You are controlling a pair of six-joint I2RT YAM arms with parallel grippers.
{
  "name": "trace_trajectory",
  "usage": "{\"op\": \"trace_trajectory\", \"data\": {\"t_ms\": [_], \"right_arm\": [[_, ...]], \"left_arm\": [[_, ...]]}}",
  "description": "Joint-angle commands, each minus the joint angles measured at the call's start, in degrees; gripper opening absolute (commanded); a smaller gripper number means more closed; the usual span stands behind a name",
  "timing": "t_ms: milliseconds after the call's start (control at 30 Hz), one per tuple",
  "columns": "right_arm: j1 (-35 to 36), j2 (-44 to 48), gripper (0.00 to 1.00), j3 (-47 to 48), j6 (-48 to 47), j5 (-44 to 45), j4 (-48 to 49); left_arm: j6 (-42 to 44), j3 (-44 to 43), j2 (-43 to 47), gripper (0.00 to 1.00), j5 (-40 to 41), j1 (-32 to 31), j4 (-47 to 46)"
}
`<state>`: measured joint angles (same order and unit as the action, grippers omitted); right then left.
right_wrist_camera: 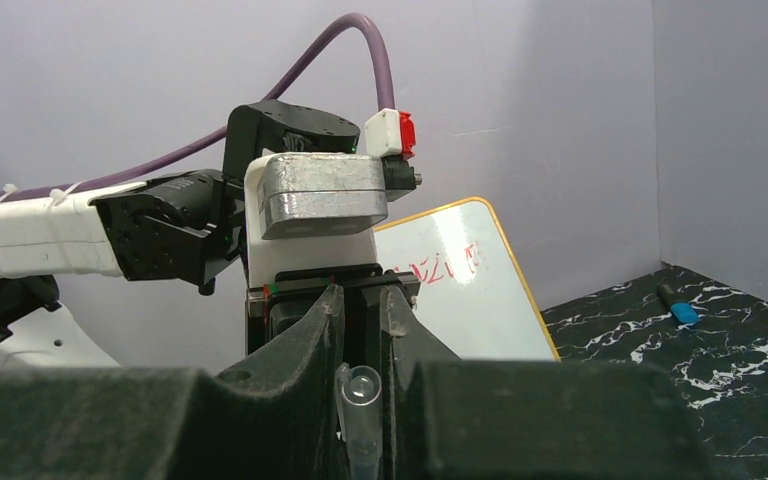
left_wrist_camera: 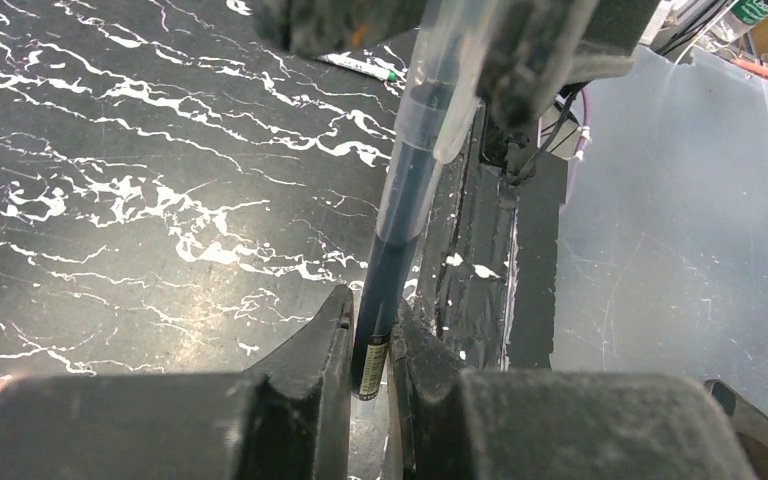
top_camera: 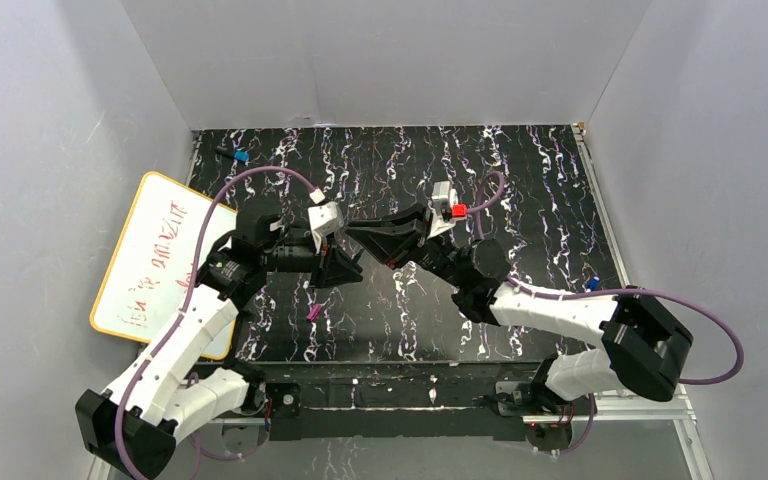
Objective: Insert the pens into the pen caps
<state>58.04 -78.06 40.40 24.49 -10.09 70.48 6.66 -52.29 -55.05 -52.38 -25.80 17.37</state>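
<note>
The left gripper (left_wrist_camera: pixel 372 335) clamps the dark pen (left_wrist_camera: pixel 392 240) by its tail, steadying it. The front end enters the pale cap (right_wrist_camera: pixel 362 388), which the right gripper (right_wrist_camera: pixel 362 305) pinches mid-surface (top_camera: pixel 520 200). A magenta cap (top_camera: pixel 313 313) lies at their seven o'clock.

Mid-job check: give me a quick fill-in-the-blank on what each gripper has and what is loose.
The left gripper is shut on a dark ____.
The right gripper is shut on a clear pen ____.
The loose cap lying on the table is ____ in colour.
Missing words: pen; cap; magenta.
</note>
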Motion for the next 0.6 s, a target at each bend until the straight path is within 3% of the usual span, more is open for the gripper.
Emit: {"op": "trace_trajectory", "data": {"t_ms": [0,367,467,567], "right_arm": [[7.5,-4.7,0.01,-6.2,2.7,-21.1,-27.7],[7.6,-5.7,0.03,-3.8,2.6,-20.7,-29.7],[7.5,-5.6,0.34,-2.0,2.3,-20.3,-30.1],[7.6,-4.0,0.46,-0.8,1.8,-15.5,-29.5]], "left_arm": [[-2.6,-10.4,2.7,0.00,8.2,2.5,-22.9],[-3.6,-9.5,3.2,0.00,8.6,2.6,-23.2],[-3.1,-8.7,2.7,0.00,7.3,2.6,-20.1],[-3.6,-6.2,2.4,0.00,4.9,2.6,-17.8]]}}
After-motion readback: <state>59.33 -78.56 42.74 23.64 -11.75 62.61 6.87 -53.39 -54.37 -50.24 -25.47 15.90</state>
